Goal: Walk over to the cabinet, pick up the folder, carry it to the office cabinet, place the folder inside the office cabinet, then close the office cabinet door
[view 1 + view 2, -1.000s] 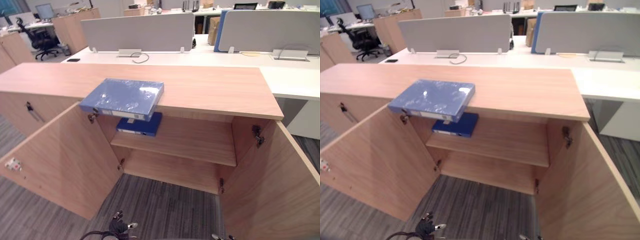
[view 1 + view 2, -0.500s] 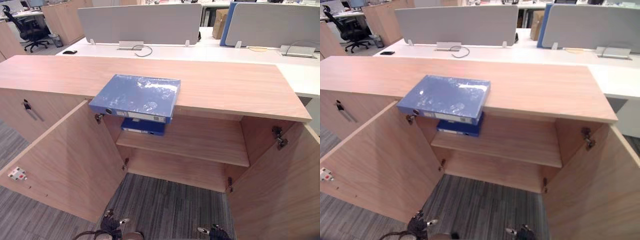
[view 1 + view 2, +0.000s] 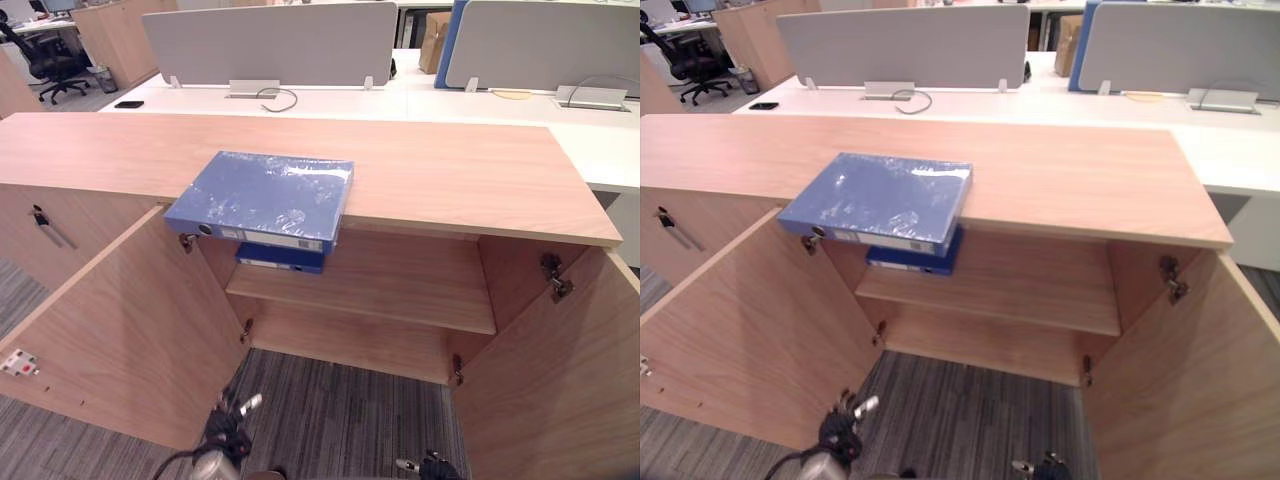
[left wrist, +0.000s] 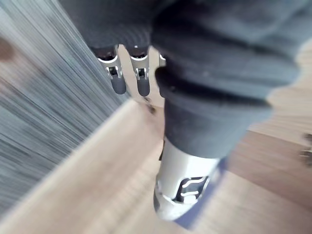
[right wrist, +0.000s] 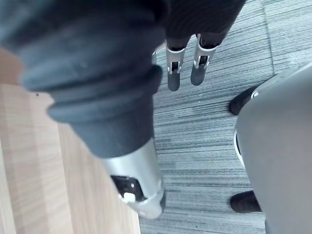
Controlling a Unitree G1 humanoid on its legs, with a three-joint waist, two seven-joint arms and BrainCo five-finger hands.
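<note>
Well, folder (image 3: pixel 262 195), spine label (image 3: pixel 270 238) unreadable, overhangs cabinet top (image 3: pixel 450 170); L hand (image 4: pixel 118 80), R hand (image 5: pixel 173 78) loose, empty.

Bright, even room light leaves white glare on the folder (image 3: pixel 262 198).

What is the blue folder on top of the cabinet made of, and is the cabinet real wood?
The blue folder looks like stiff board under a glossy plastic skin: light glints and ripples on its cover. The cabinet looks wooden, perhaps a matt wood-pattern laminate over board: pale, even grain lines run along its top and doors, with little shine. I cannot tell which.
</note>
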